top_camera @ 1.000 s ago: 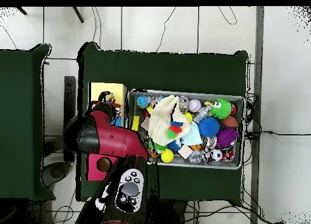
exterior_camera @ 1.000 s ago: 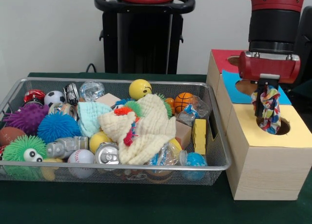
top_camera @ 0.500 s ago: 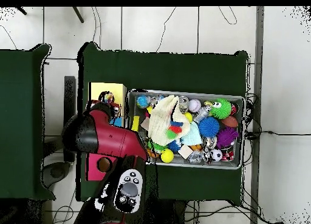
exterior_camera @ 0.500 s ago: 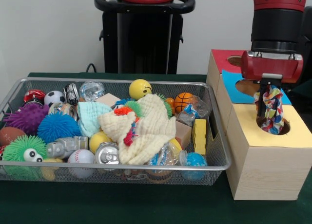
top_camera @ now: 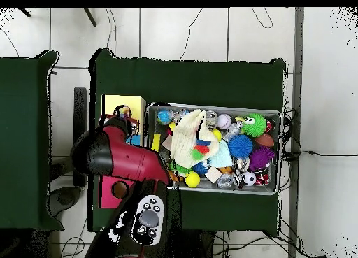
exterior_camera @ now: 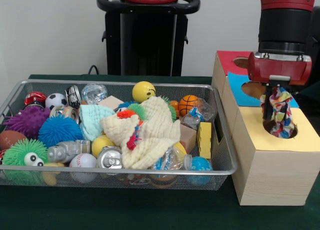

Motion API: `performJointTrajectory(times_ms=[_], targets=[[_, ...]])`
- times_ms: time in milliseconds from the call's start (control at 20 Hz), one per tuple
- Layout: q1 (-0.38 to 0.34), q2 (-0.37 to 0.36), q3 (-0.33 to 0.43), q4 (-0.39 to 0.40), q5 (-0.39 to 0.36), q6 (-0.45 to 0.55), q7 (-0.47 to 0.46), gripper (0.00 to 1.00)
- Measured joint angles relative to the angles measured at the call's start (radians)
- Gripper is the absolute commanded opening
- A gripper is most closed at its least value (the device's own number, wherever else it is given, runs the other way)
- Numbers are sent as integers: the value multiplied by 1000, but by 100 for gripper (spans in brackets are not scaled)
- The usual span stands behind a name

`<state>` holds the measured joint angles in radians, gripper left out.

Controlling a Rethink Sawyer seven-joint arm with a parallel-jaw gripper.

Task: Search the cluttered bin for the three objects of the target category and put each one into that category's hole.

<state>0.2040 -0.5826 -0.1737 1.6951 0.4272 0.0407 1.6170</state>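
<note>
The gripper point(exterior_camera: 276, 92) hangs down at a slant from the red wrist block, its fingers pinched together on the top of a multicoloured cloth point(exterior_camera: 278, 115). The cloth dangles lengthwise below them, its long axis vertical, and its lower end dips into the round hole point(exterior_camera: 281, 129) in the yellow-topped section of the wooden box point(exterior_camera: 270, 175). So the thing being sorted sits directly under the gripper and directly over that hole: the drop line runs straight down, and nothing needs to shift sideways. My reading is that the release is the step in hand. The one risk I judge is that the bunched cloth looks nearly as wide as the hole, so it may snag on the rim instead of falling clear.

Taking the wooden box as the landmark: behind its yellow section lies a blue section point(exterior_camera: 239, 92) with its own hole, and behind that a red one point(exterior_camera: 231, 61). Just beside the box, on the side away from the gripper, stands the wire bin point(exterior_camera: 125, 176), touching or almost touching the box wall. Heaped in the middle of the bin is a cream cloth point(exterior_camera: 150, 135), with a pale green cloth point(exterior_camera: 94, 119) farther from the box; these look like candidates of the same category. Around them are spiky balls, cans, a yellow smiley ball point(exterior_camera: 143, 91) and a small basketball point(exterior_camera: 188, 104). In the overhead view the arm point(top_camera: 119, 157) covers most of the box.
</note>
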Motion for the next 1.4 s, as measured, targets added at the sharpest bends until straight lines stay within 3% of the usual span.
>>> performJointTrajectory(times_ms=[950, 1400], targets=[[23, 0, -2, 0, 9, 1, 0, 100], [69, 0, -54, -13, 12, 64, 0, 100]])
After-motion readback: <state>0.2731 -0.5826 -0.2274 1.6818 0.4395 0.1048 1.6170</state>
